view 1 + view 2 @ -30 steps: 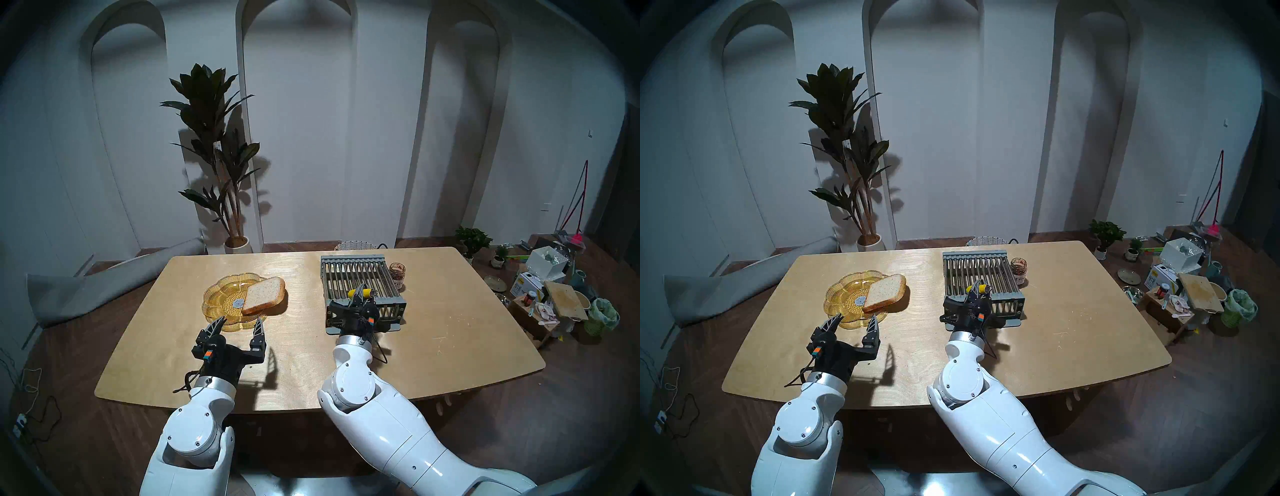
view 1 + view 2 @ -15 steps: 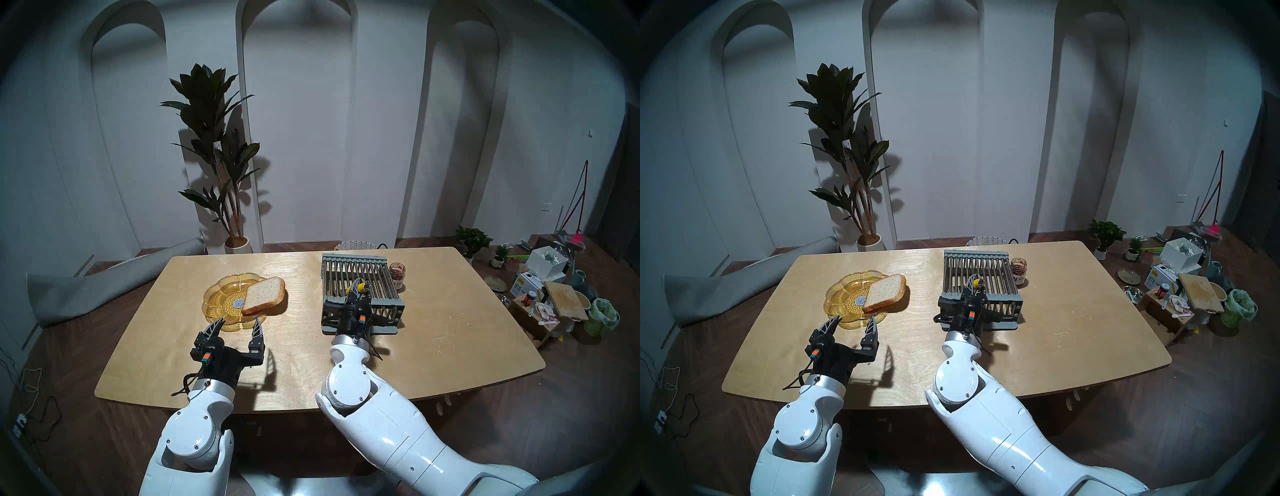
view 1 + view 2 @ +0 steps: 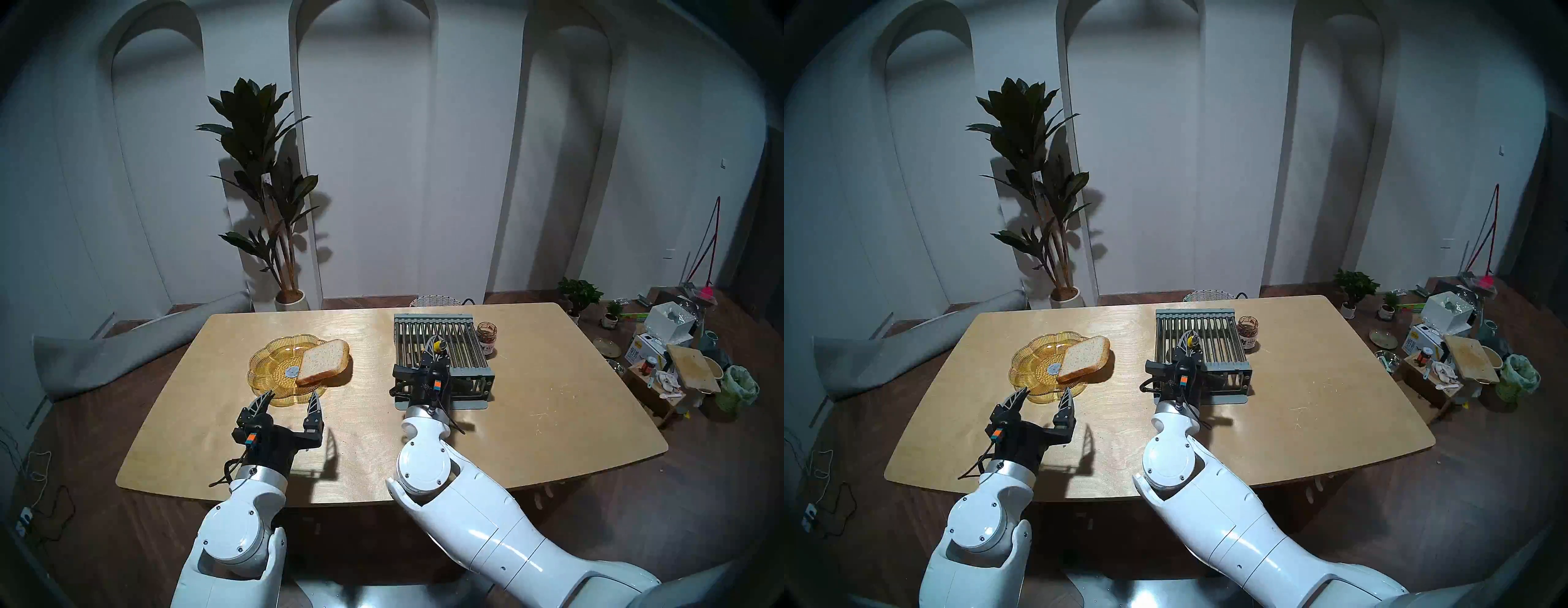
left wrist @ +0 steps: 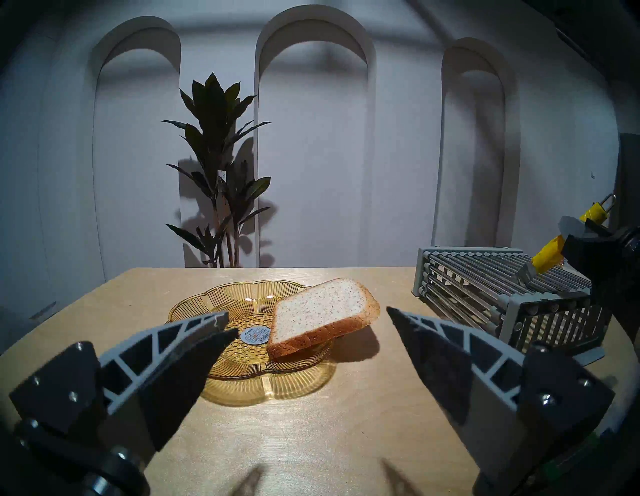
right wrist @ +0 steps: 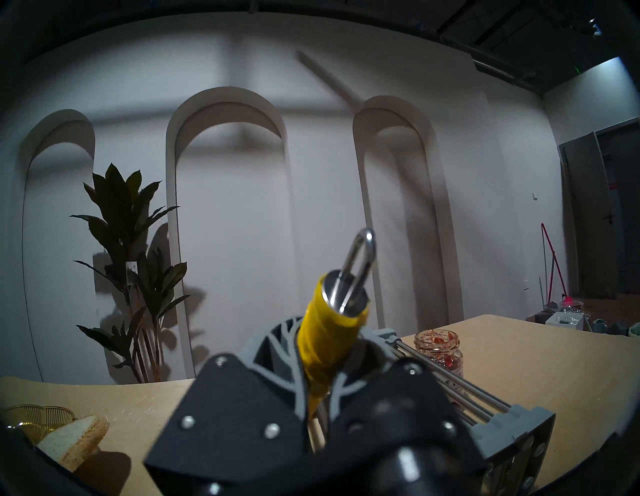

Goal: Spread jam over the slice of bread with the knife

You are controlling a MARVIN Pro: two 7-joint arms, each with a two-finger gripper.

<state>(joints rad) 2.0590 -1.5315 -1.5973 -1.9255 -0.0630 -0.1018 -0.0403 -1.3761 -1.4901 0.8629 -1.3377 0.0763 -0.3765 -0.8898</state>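
Note:
The slice of bread (image 3: 323, 361) leans on the right rim of an amber glass plate (image 3: 271, 373), its right end hanging over the table. My left gripper (image 3: 291, 395) hovers open just in front of the plate, nothing between its fingers (image 4: 180, 343). My right gripper (image 3: 435, 346) is shut on the yellow handle of the knife (image 5: 327, 325), above the front left part of a grey bar rack (image 3: 462, 348). The handle's ring end points up; the grey blade end (image 4: 525, 276) slants down near the bars. The jam jar (image 3: 486, 336) stands open beside the rack's far right corner.
The wooden table (image 3: 551, 416) carries only the plate, rack and jar. A wicker basket (image 3: 435, 300) and a tall plant (image 3: 267, 191) stand behind the far edge. Boxes, pots and a board (image 3: 691, 367) clutter the floor to the right.
My right gripper has shifted left and a little farther over the rack while turning, so the knife handle now points up more steeply. The left gripper barely moved.

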